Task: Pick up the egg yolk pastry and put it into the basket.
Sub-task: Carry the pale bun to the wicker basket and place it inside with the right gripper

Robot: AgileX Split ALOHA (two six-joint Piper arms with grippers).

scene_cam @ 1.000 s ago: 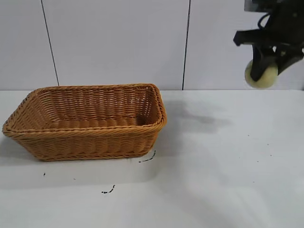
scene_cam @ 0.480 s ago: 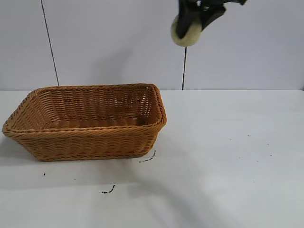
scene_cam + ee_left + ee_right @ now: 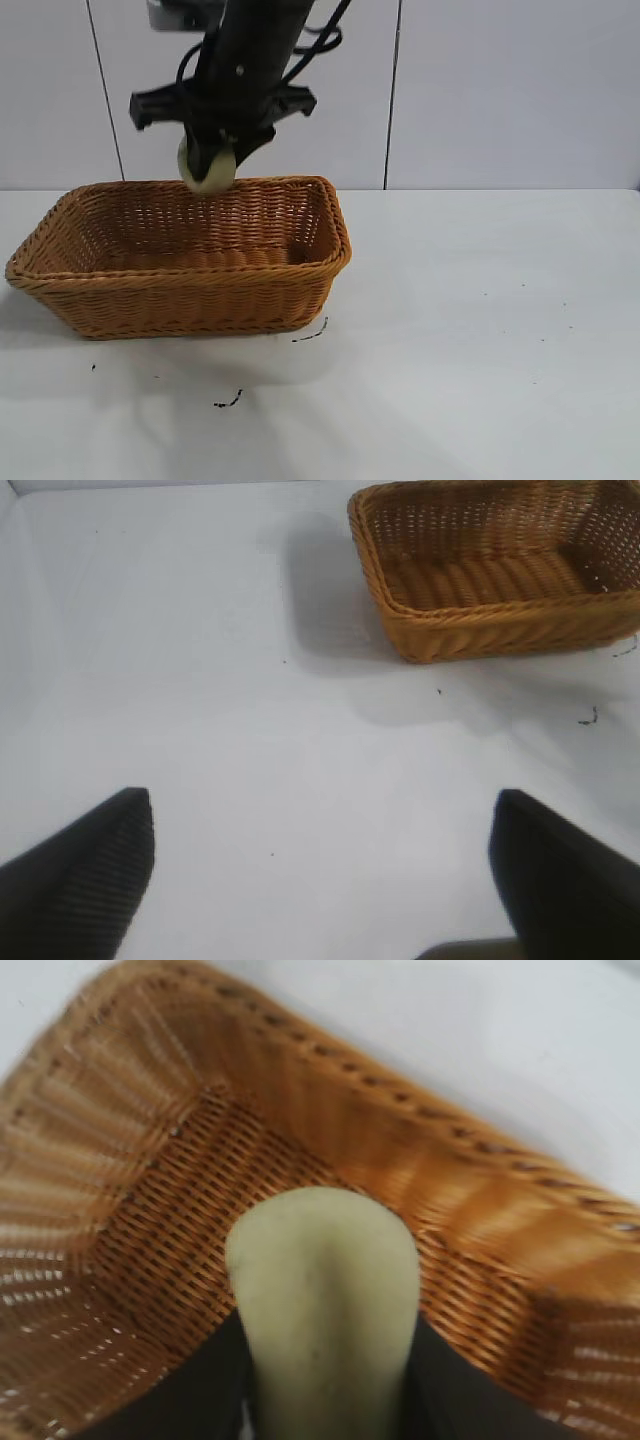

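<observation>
Exterior view, right gripper (image 3: 208,165): it hangs above the open inside of the basket (image 3: 190,285), toward its middle, its black fingers clamped on the egg yolk pastry (image 3: 208,172).
Exterior view, pastry against pincer: the pastry sits between the two fingers at their tips, its lower half bulging out below them, held in the air over the basket's opening and not touching the wicker.
Exterior view, pastry looks: small, pale yellow-cream, rounded and matte, far smaller than the basket.
Exterior view, basket: orange-brown woven wicker with flared sides and a braided rim, standing on the white table (image 3: 480,340) at the left half.
Left wrist view, left gripper (image 3: 320,865): parked well away from the basket (image 3: 500,630), its two dark fingers spread wide apart over bare table (image 3: 200,680), holding nothing.
Right wrist view, pastry (image 3: 325,1300): squeezed between the dark fingers (image 3: 200,1400) on either side, with the basket's (image 3: 150,1210) woven floor and a corner beyond it; its surface appears smooth, though the view is blurred.
</observation>
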